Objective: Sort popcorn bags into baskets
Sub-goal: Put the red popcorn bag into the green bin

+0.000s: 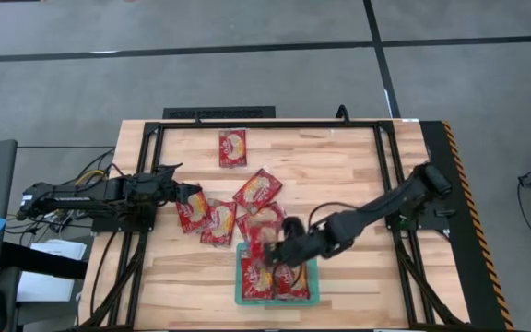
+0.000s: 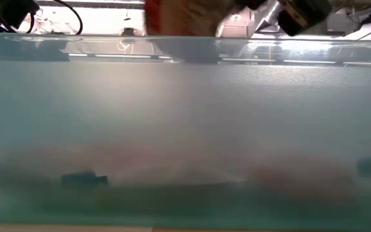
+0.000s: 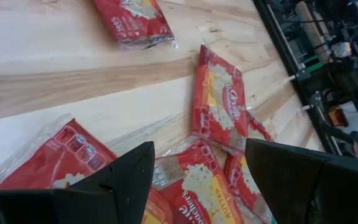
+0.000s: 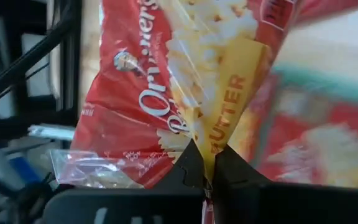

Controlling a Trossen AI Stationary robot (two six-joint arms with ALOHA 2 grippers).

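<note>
- A bag (image 4: 185, 93) hangs pinched in the right tool (image 4: 207, 171), its fingers pressed together on the foil's edge, over the tray (image 1: 240, 281).
- The tray sits at the near edge of the surface (image 1: 339, 166), near its middle; at least two bags (image 1: 290, 281) already lie in it, filling most of its floor.
- In the low view the tray wall fills almost the whole picture, so little else shows there.
- Loose bags cluster just beyond the tray and to its left: two overlapping ones (image 1: 206, 217) by the left tool (image 1: 190, 194), one (image 1: 257, 188) further in, another against the tray's far rim.
- One bag (image 1: 232, 148) lies alone near the far edge, well apart from the rest.
- The left tool hovers with fingers spread over the overlapping bags, holding nothing.
- The right half of the surface is bare wood, crossed only by the right arm.
</note>
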